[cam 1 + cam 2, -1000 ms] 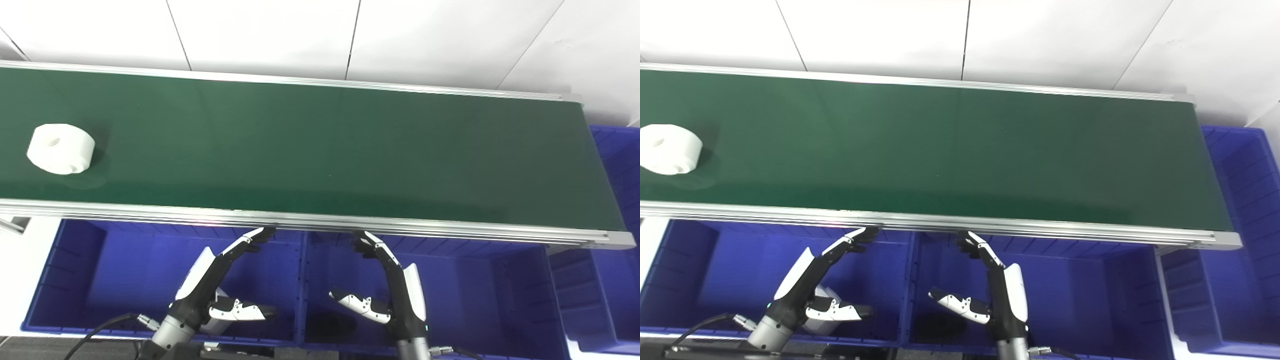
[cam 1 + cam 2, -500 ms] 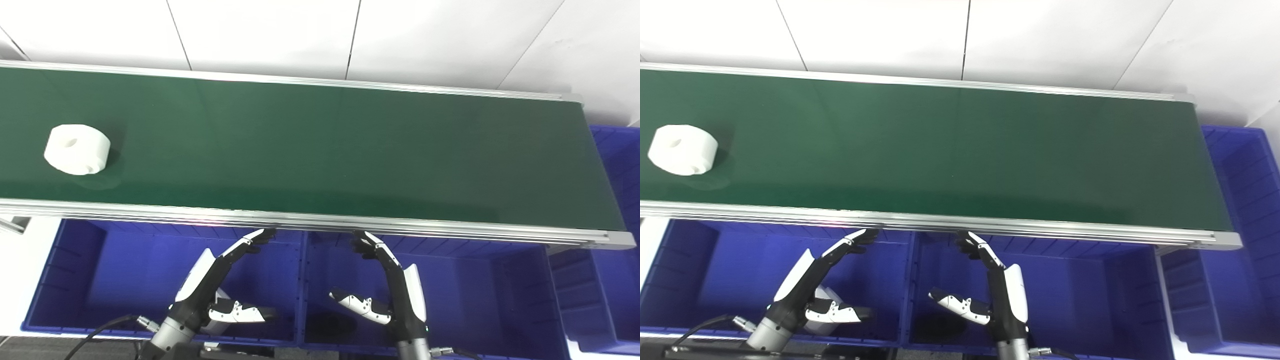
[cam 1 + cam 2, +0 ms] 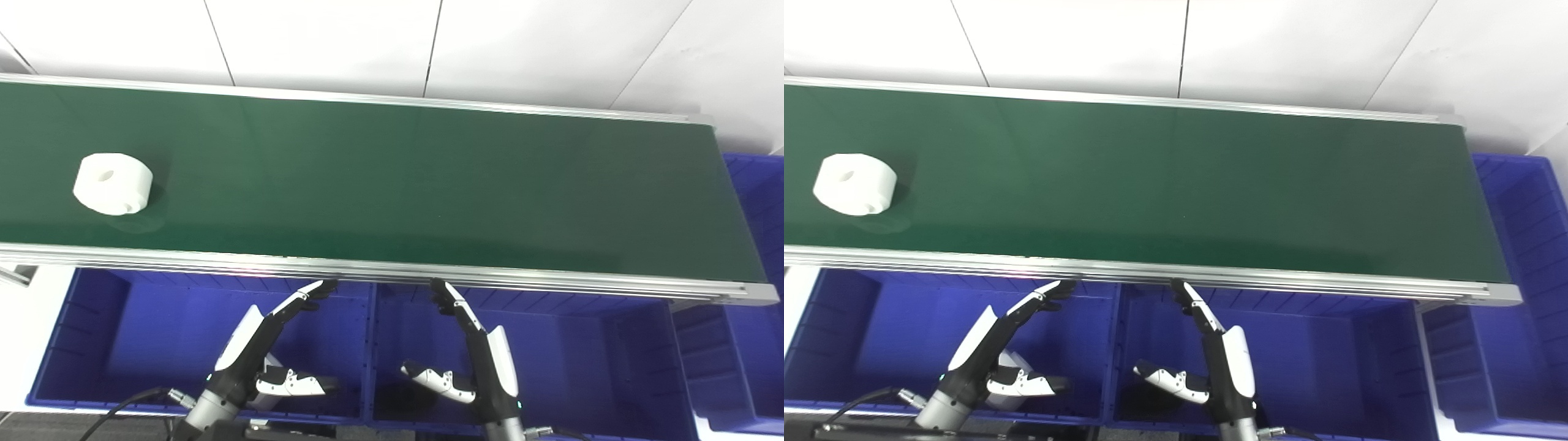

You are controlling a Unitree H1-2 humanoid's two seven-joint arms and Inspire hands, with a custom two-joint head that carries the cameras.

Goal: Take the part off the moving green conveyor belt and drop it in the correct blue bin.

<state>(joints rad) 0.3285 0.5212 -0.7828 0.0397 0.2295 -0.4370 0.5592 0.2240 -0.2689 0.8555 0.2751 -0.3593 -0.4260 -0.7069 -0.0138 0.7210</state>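
Observation:
A white round part (image 3: 113,184) with a hole in its top lies on the green conveyor belt (image 3: 392,184) near the left end. My left hand (image 3: 263,349) hovers open over the left blue bin (image 3: 98,343), fingers spread and holding nothing. Over the middle blue bin (image 3: 582,361) my right hand (image 3: 471,355) is open too, fingers stretched toward the belt's near rail. Both hands stay below the belt, far to the right of the part.
A white object (image 3: 1007,392) lies in the left bin behind my left hand, and a dark object (image 3: 407,398) sits in the middle bin. Another blue bin (image 3: 756,294) stands past the belt's right end. An aluminium rail (image 3: 392,272) edges the belt's near side.
The white part has travelled to the right along the belt. My right hand's fingers have straightened a little; the left hand has stayed in place.

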